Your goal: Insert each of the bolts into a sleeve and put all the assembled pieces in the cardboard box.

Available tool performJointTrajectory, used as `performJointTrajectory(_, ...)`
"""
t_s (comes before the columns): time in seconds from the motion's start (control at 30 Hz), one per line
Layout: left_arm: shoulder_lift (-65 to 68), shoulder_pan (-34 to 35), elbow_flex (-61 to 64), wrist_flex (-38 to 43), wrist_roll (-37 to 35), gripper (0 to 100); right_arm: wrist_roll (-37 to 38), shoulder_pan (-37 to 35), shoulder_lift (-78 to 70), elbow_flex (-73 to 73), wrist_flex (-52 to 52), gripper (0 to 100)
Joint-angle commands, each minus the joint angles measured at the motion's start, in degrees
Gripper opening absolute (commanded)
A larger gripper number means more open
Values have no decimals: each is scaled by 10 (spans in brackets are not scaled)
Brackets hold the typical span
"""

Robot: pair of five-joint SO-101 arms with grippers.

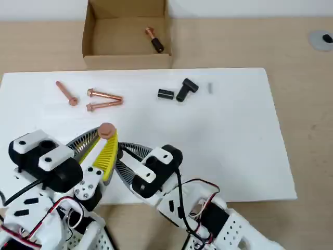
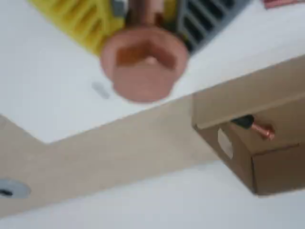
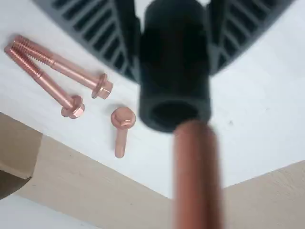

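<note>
My left gripper [image 1: 105, 141] [image 2: 143, 12], with one yellow finger [image 2: 76, 24] and one grey, is shut on a copper bolt [image 1: 106, 130] [image 2: 143, 62] above the near left of the white mat [image 1: 218, 151]. My right gripper [image 3: 174, 43] is shut on a black sleeve [image 3: 174, 81]. The bolt's shank [image 3: 196, 176] points at the sleeve's open end, just outside it. Three loose bolts [image 1: 66, 94] [image 1: 105, 95] [image 1: 104, 104] lie at the mat's far left. Loose black sleeves [image 1: 165, 94] [image 1: 186, 88] lie at the far middle. The cardboard box [image 1: 91, 39] holds one assembled piece [image 1: 154, 40] [image 2: 252, 126].
The box stands on the wooden table just beyond the mat's far edge. A small grey piece [image 1: 209, 88] lies right of the sleeves. A grey disc [image 1: 321, 40] sits at the table's far right. The mat's right half is bare.
</note>
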State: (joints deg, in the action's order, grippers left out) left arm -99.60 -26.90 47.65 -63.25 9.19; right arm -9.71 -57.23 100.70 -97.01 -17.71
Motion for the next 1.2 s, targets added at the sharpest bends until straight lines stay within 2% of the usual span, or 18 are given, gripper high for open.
performJointTrajectory(0.0,3,-6,0,40,5,6,-5,-7,15,-1,3,9)
performJointTrajectory(0.37,-30,-4,68,64,9,6,-5,-7,15,-1,4,9)
performJointTrajectory(0.67,-51,105,105,104,5,6,-5,-7,15,-1,4,9)
performJointTrajectory(0.83,-51,104,105,105,4,6,-5,-7,15,-1,4,9)
performJointTrajectory(1.0,-49,104,80,105,-50,6,-5,-7,15,-1,4,9)
performJointTrajectory(1.17,-49,105,48,102,-49,6,-4,-7,15,-1,4,9)
